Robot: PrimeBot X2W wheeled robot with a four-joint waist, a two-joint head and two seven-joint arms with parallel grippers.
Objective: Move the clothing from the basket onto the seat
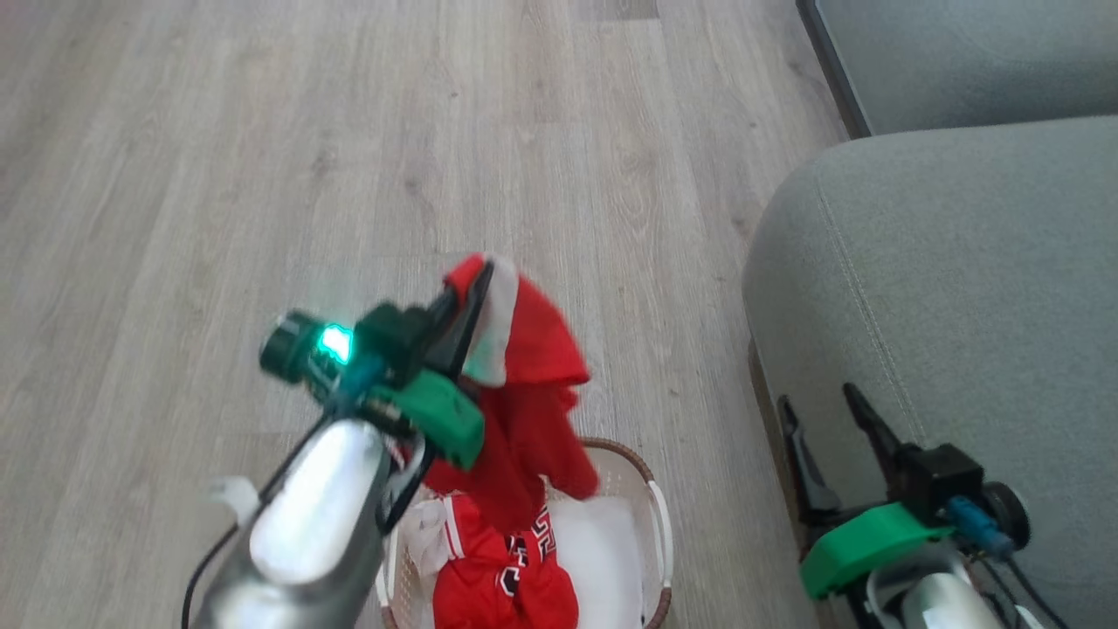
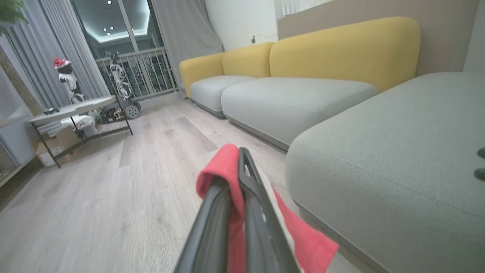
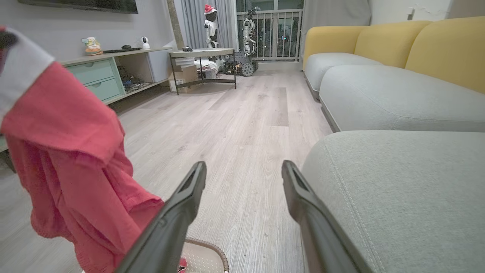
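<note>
Left jaws pinch one red garment [image 1: 534,349]; another [image 1: 498,581] in basket [image 1: 645,476]; right jaws apart, empty.

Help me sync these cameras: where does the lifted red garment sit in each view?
Head view: red garment centre, hanging from the left gripper above the basket.
Left wrist view: bottom centre, between shut jaws.
Right wrist view: left side.
Shared landmark: the seat, at right throughout.
</note>
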